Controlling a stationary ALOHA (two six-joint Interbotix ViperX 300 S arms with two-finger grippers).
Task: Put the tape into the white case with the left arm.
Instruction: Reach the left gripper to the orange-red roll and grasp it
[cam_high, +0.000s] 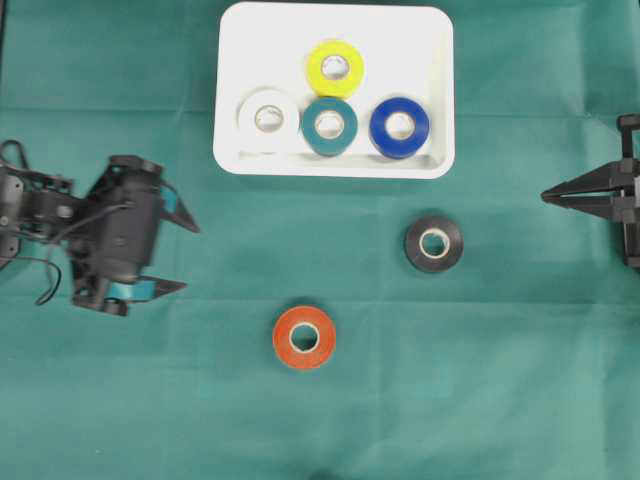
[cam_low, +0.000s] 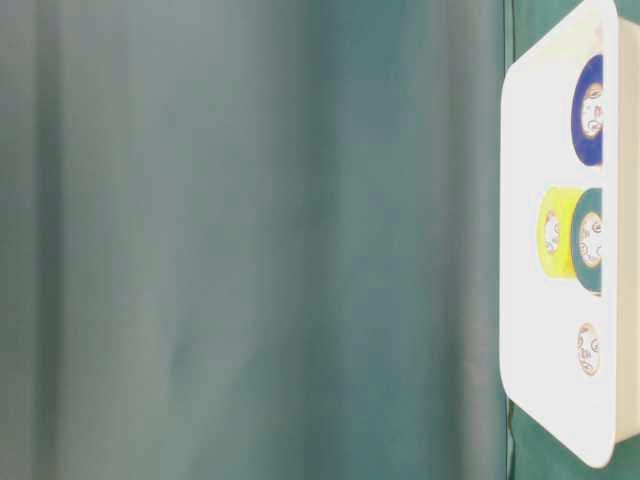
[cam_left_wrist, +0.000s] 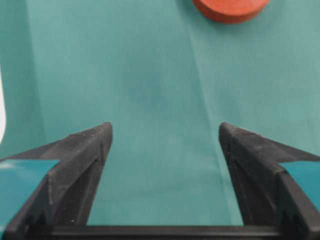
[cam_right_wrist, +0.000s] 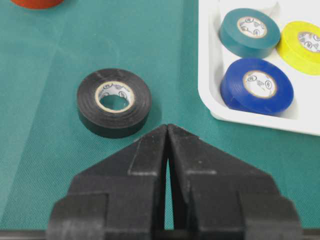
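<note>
Gaping empty, left claw (cam_high: 190, 256) — orange tape (cam_high: 305, 337) ahead; right claw (cam_high: 547, 196) clenched.

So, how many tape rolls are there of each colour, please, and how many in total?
White roll: 1
Yellow roll: 1
Teal roll: 1
Blue roll: 1
Black roll: 1
Orange roll: 1
Total: 6

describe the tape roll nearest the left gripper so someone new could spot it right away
Start at the white case at the top of the green cloth, then look below it to the two rolls lying loose on the cloth. It is the orange roll, lower and further left, closest to the open left gripper; its loose neighbour is the black roll.
</note>
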